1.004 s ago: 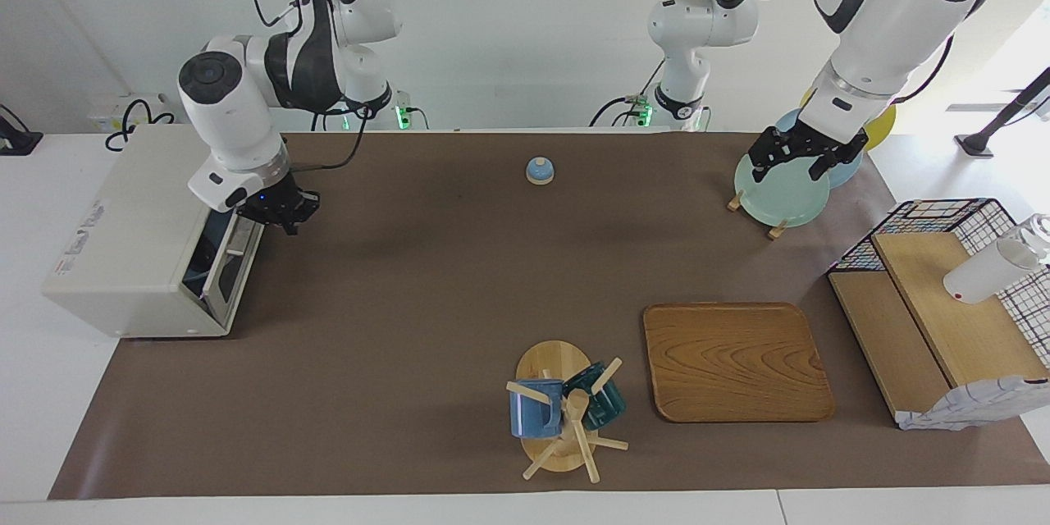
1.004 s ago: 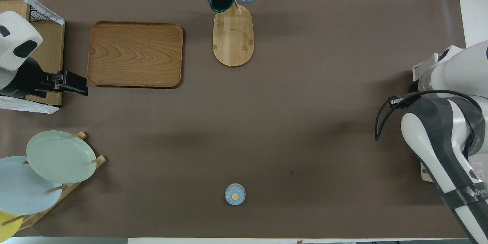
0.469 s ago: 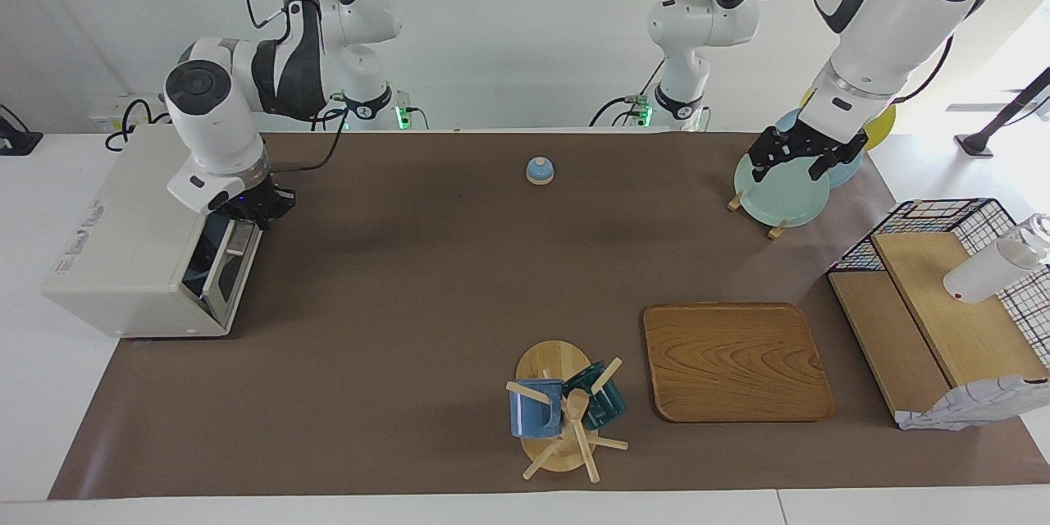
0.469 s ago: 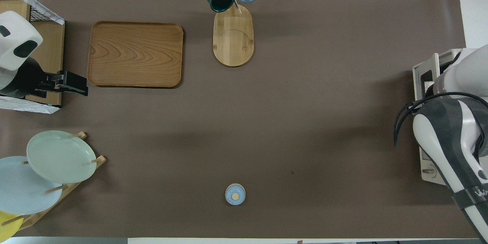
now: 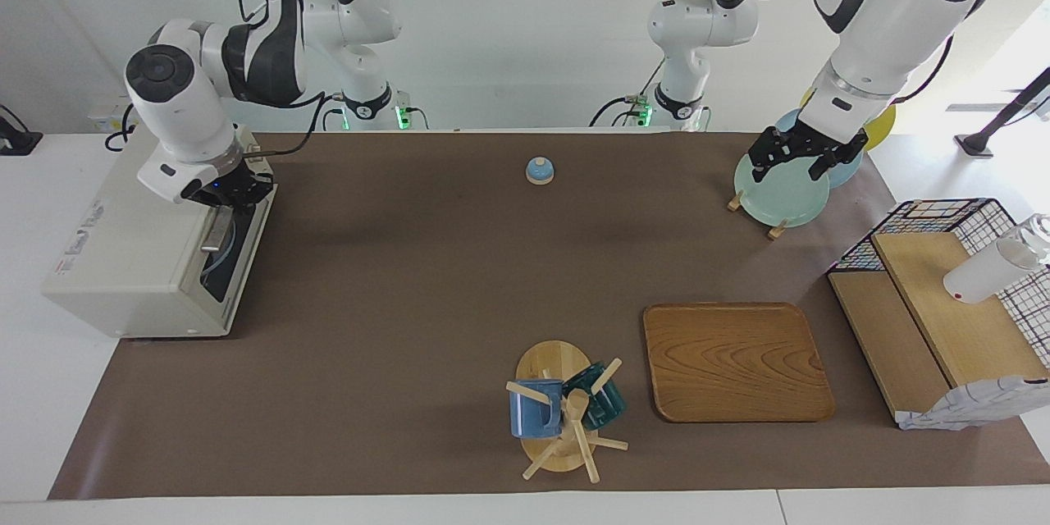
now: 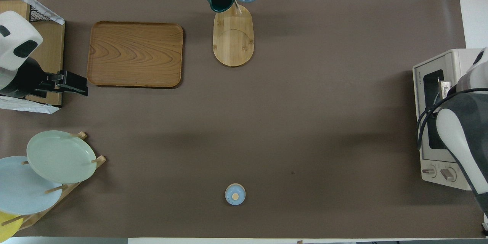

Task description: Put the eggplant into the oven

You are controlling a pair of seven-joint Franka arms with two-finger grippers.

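- Oven [image 5: 131, 254] stands at the bench's [image 5: 410, 279] right-arm end, door up; eggplant not visible.
- Right gripper [image 5: 230, 190] at the door's top edge; its grip cannot be told.
- Left gripper [image 5: 800, 154] spread wide high beside the plate rack [image 5: 775, 193].
- Mid-bench bare around the small bell [image 5: 540, 171].

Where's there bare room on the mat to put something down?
The wide stretch between the oven and mug stand, up to the bell, is bare. It is crowded around the tray, plate rack and shelf.
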